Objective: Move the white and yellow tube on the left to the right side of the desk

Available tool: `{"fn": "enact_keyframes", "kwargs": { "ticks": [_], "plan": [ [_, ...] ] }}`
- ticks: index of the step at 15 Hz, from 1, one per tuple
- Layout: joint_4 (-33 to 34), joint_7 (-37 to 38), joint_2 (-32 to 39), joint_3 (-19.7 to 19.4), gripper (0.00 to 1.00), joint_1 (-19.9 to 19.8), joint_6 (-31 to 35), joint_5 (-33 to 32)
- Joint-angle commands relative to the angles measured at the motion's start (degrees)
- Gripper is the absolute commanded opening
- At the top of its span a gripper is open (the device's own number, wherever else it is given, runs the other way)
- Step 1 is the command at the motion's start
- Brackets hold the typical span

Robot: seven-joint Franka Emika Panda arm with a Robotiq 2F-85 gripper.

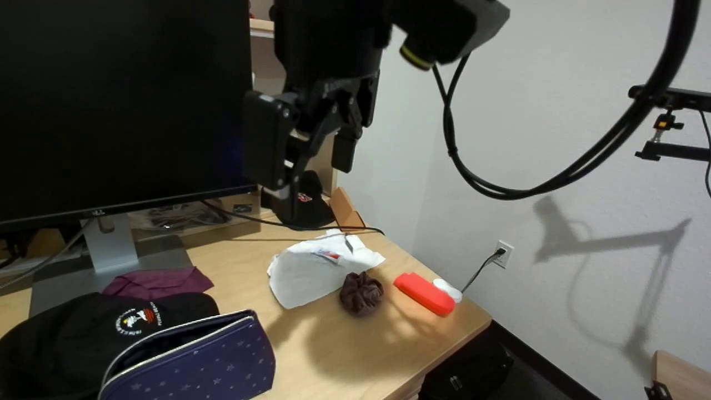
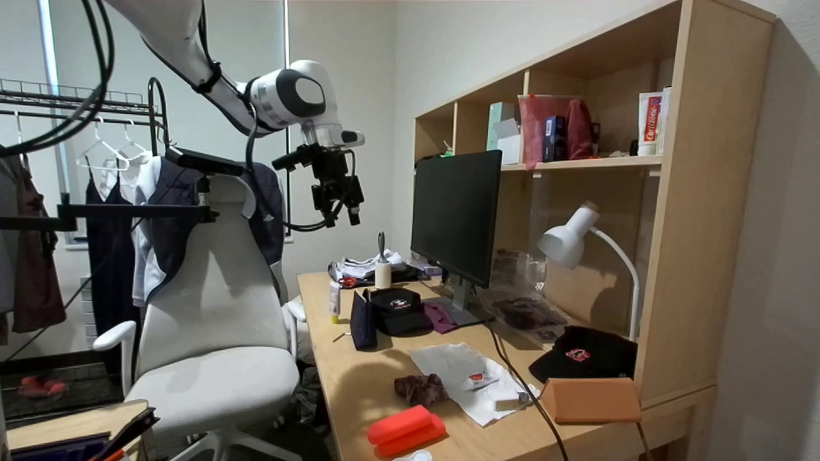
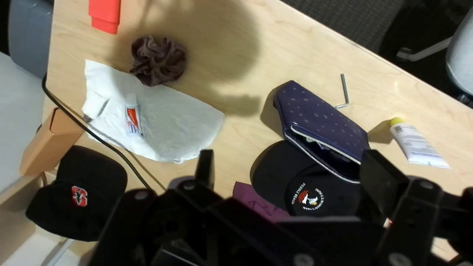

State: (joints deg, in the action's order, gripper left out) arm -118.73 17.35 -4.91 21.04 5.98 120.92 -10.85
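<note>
The white and yellow tube (image 2: 334,299) stands upright on its yellow cap near the desk's chair-side edge in an exterior view. It also shows at the right of the wrist view (image 3: 419,144), beyond my right-hand finger. It does not show in an exterior view where the pouch fills the near corner. The light wood desk (image 2: 349,410) shows in all views, also here (image 1: 400,361). My gripper (image 3: 292,166) is open and empty, high above the desk near the monitor; it also shows in both exterior views (image 1: 316,178) (image 2: 343,218).
A dark blue star pouch (image 3: 321,114) and black cap (image 3: 273,173) lie beside the tube. A hex key (image 3: 344,90), brown scrunchie (image 3: 159,61), red case (image 1: 425,294) and white paper (image 3: 177,122) lie on the desk. The monitor (image 2: 455,218) and shelf (image 2: 717,192) stand behind.
</note>
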Motion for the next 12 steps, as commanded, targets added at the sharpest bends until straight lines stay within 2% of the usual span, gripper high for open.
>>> {"fn": "enact_keyframes", "kwargs": {
  "ticks": [1, 2, 5, 12],
  "plan": [
    [0.7, 0.0, 0.5, -2.4, 1.0, 2.6, -0.4, -0.3],
    [0.9, -0.1, 0.6, -2.5, 1.0, 2.7, -0.6, -0.3],
    [3.3, -7.5, 3.7, -3.5, 1.0, 4.2, -0.6, -1.1],
    [13.1, -23.6, 18.2, -3.4, 1.0, 9.0, 6.9, -0.9]
  ]
}}
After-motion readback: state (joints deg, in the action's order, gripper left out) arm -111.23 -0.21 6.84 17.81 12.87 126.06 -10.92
